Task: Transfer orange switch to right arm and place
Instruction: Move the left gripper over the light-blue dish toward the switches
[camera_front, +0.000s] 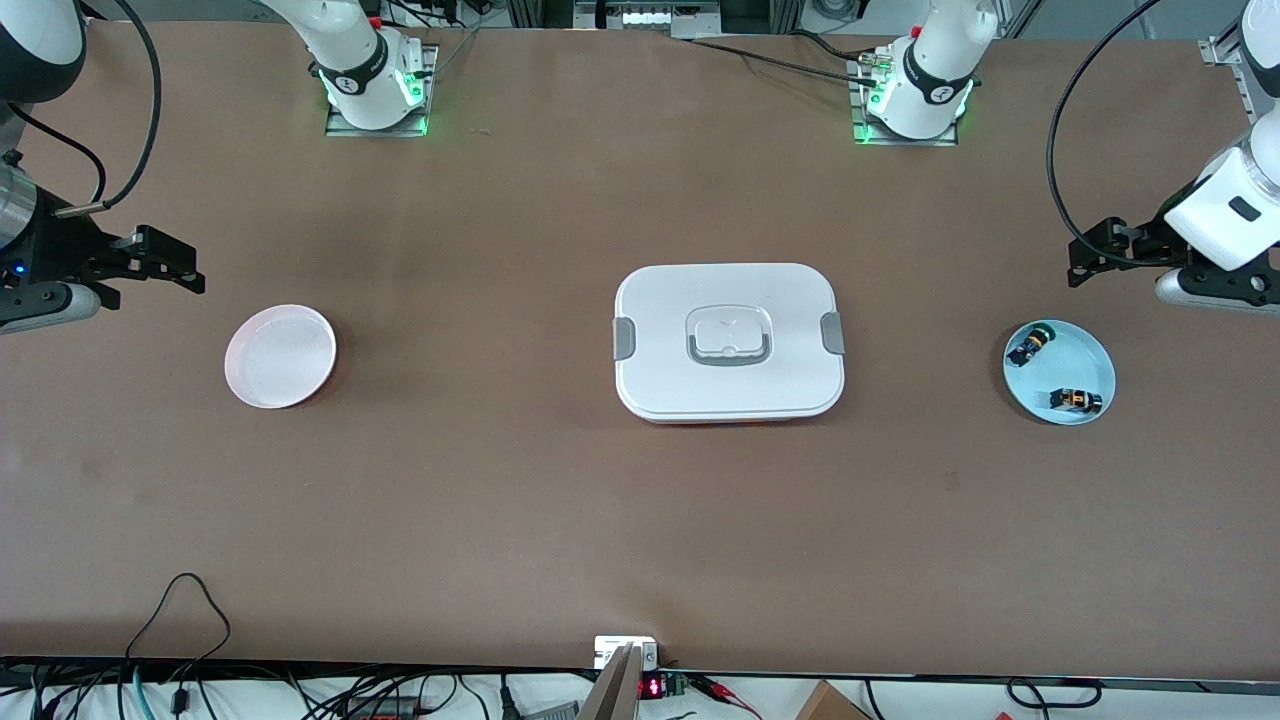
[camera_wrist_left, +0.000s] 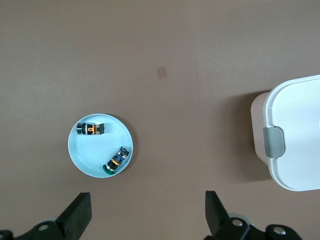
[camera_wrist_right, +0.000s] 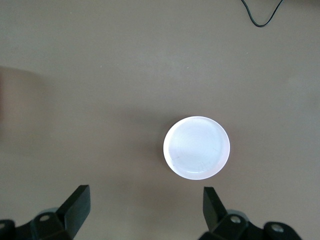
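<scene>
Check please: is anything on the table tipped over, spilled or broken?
Nothing spilled or broken. The only oddity: both small black push-button switches, the orange-capped one and the green-capped one, lie on their sides in the round light-blue plate. The white lidded box sits closed; the pink plate holds nothing.

White lidded box (camera_front: 729, 340) between pink plate (camera_front: 280, 356) and blue plate (camera_front: 1090, 375)

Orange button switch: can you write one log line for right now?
tiny orange-capped black switch: lying in round light-blue plate | left hand: open, above table | right hand: open, waiting
</scene>
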